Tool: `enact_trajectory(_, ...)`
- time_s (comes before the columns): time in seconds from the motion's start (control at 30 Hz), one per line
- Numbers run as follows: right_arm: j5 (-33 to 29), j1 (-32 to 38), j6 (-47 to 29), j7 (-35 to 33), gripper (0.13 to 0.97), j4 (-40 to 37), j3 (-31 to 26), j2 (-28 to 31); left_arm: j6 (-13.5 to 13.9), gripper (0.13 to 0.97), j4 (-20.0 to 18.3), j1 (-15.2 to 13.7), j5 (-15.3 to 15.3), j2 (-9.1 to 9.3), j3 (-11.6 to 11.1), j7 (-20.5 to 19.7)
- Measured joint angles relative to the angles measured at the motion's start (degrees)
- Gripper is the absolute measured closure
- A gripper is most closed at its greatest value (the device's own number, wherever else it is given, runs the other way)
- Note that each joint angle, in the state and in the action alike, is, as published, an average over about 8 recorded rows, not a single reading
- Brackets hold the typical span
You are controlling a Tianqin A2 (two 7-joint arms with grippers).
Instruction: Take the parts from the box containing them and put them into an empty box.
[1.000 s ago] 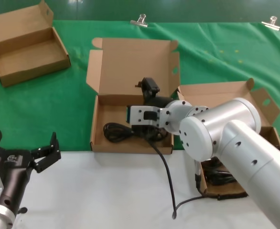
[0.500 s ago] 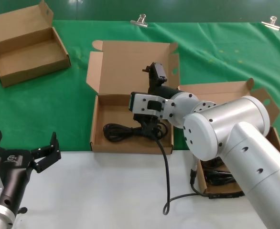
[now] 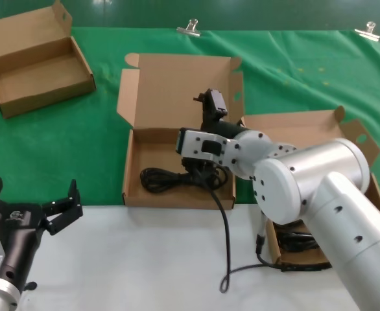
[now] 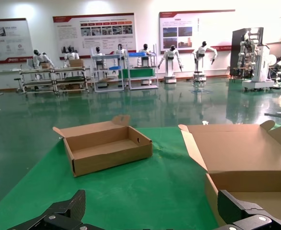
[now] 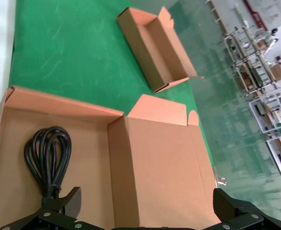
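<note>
The shallow box with the tall squarish lid (image 3: 177, 91) stands mid-table; one black coiled cable (image 3: 161, 178) (image 5: 47, 155) lies in its tray. A strand of cable (image 3: 225, 233) trails over the tray's front wall onto the white table. My right gripper (image 3: 208, 129) (image 5: 147, 206) hovers over this tray, open, holding nothing, one finger (image 3: 213, 103) up by the lid. The deeper box with the short lid (image 3: 294, 126) sits to the right, largely behind my right arm, with black cables (image 3: 300, 241) showing in it. My left gripper (image 3: 31, 207) (image 4: 152, 208) is parked open at the near left.
A third brown box (image 3: 34, 58) (image 4: 107, 148) (image 5: 152, 48) lies open at the far left on the green cloth (image 3: 99, 129). Two metal clips (image 3: 190, 28) hold the cloth's far edge. A white table strip (image 3: 144, 259) runs along the front.
My right gripper lifted off the cable in the middle box and drew back toward the lid. The strand on the white table slid a little to the left. The left arm stayed put.
</note>
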Motion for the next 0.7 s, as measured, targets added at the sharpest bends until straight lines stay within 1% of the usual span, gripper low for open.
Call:
enact_trajectory(0.27,7.05,-4.64,2.62,-1.84,0.129,2.96,2.43,1.27,0.0,0.132,0.0,0.0,0.0,0.0,0.0,0.0)
enact_trajectory(0.7,21.11,-13.94,7.85,-5.47,0.129,8.86,7.27,3.8,0.0,0.132,0.0,0.0,-0.01,0.0,0.0,0.0)
